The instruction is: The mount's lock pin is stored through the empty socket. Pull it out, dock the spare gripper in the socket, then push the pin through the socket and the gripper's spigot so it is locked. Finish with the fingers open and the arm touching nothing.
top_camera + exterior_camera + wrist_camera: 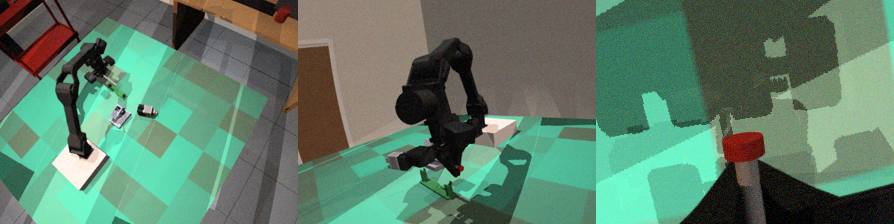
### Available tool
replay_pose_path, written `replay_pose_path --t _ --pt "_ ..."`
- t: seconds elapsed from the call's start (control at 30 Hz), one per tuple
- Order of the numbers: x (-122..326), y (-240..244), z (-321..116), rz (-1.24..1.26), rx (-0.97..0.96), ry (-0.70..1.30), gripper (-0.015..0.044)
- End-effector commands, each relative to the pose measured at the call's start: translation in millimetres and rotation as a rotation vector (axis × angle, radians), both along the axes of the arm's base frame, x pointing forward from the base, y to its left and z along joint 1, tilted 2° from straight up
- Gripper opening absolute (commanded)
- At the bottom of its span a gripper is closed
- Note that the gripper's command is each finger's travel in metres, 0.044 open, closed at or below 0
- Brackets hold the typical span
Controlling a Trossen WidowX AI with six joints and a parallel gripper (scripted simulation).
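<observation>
My gripper is shut on the lock pin. The pin's red head sticks out past the fingertips, and its pale shaft shows on the other side in the top view. The gripper is raised above the mat, beside the green cradle. The grey mount stands apart from the gripper, partly hidden behind the arm in the exterior view; no pin shows in its socket. The spare gripper, black and pale with a small metal end, lies beside the mount.
A green cradle with two upright posts stands on the chequered green mat near the mount. The arm's pale base block is at the other side. A red cart and a wooden desk are beyond the mat.
</observation>
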State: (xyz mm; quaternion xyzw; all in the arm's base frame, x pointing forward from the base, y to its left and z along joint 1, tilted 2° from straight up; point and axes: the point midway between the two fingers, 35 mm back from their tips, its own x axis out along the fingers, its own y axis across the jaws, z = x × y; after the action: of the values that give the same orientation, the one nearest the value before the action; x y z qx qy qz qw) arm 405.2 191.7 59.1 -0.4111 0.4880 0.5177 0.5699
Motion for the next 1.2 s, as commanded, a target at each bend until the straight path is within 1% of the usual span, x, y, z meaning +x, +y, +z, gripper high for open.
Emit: replay_pose_path --t 0.0,1.17 --pt "-1 0 -8 -0.005 -0.001 0.003 0.0" --pt "0 2 -56 -0.005 0.006 -0.014 0.0"
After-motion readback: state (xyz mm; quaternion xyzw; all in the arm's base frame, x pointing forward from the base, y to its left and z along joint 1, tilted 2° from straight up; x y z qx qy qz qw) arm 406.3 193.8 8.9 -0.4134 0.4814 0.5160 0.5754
